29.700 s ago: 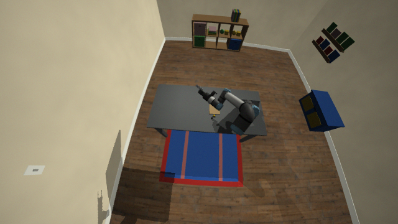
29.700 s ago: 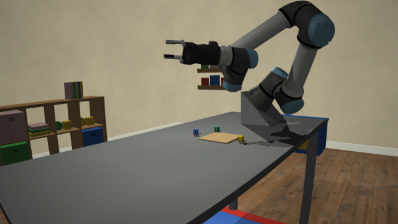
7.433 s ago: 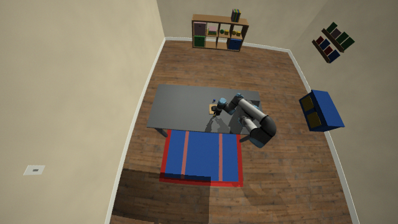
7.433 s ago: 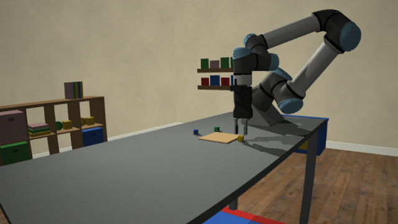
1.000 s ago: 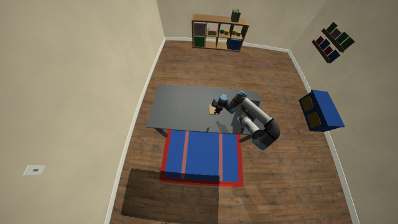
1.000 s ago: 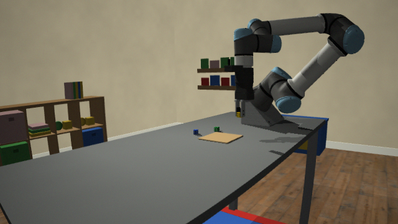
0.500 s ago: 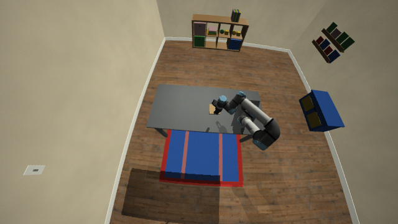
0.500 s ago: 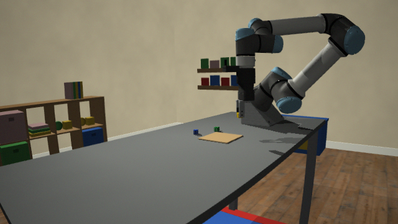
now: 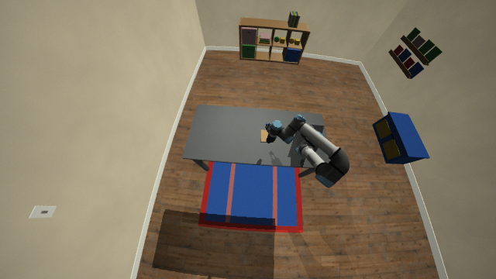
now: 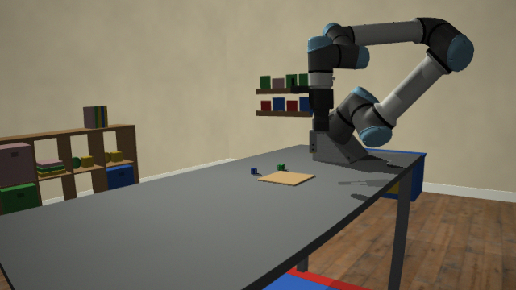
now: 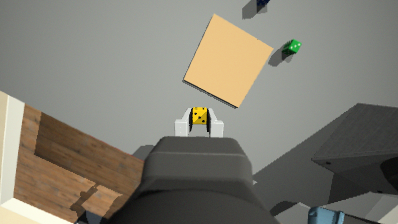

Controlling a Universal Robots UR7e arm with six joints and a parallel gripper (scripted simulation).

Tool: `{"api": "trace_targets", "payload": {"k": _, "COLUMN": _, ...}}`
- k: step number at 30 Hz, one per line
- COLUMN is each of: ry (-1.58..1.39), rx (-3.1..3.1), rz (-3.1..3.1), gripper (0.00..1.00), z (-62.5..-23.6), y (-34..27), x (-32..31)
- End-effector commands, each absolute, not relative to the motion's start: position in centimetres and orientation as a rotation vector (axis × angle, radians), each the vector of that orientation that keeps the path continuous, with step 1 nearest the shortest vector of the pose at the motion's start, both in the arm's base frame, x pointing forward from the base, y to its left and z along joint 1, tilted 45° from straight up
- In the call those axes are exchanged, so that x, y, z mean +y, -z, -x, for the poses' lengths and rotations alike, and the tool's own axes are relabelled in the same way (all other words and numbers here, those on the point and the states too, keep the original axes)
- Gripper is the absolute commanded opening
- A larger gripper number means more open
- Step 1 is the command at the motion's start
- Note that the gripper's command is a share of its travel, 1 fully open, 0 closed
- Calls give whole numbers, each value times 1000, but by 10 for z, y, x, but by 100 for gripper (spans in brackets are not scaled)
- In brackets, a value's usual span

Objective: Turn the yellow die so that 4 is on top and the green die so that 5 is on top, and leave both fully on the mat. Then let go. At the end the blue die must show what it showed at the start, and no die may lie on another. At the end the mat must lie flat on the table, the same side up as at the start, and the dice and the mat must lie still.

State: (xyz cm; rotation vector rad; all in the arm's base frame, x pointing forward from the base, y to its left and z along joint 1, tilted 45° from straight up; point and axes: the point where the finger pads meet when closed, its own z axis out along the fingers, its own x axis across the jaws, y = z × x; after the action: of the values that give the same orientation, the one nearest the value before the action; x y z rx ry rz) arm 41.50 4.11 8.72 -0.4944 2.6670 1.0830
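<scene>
In the wrist view my gripper (image 11: 199,115) is shut on the yellow die (image 11: 200,116) and holds it high above the table. The tan mat (image 11: 228,60) lies flat on the grey table below and ahead of the fingers. The green die (image 11: 292,47) sits on the table just off the mat's edge. The blue die (image 11: 260,3) lies on the table past the mat's far corner, partly cut off by the frame edge. In the exterior view the gripper (image 10: 312,146) hangs high to the right of the mat (image 10: 286,177), with the green die (image 10: 281,167) behind the mat and the blue die (image 10: 254,171) to the left of it.
The arm's grey base block (image 10: 336,151) stands on the table behind the mat. The table edge and wooden floor (image 11: 60,160) show at the lower left of the wrist view. A blue cabinet (image 9: 401,137) stands right of the table.
</scene>
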Motion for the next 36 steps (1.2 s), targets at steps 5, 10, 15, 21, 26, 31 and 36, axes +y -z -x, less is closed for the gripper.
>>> {"api": "trace_targets", "payload": {"k": 5, "ry": -1142, "rx": 2777, "rz": 183, "gripper": 40, "z": -413, "y": -90, "x": 45}}
{"api": "trace_targets", "payload": {"k": 10, "ry": -1176, "rx": 2834, "rz": -37, "gripper": 40, "z": -412, "y": -92, "x": 48}}
{"api": "trace_targets", "payload": {"k": 15, "ry": -1203, "rx": 2874, "rz": -252, "gripper": 40, "z": -411, "y": -95, "x": 52}}
{"api": "trace_targets", "payload": {"k": 21, "ry": -1223, "rx": 2898, "rz": -454, "gripper": 40, "z": -409, "y": -97, "x": 55}}
{"api": "trace_targets", "payload": {"k": 26, "ry": -1239, "rx": 2910, "rz": -679, "gripper": 40, "z": -408, "y": -101, "x": 60}}
{"api": "trace_targets", "payload": {"k": 31, "ry": -1247, "rx": 2908, "rz": -866, "gripper": 40, "z": -407, "y": -103, "x": 63}}
{"api": "trace_targets", "payload": {"k": 36, "ry": -1250, "rx": 2901, "rz": -985, "gripper": 40, "z": -407, "y": -105, "x": 66}}
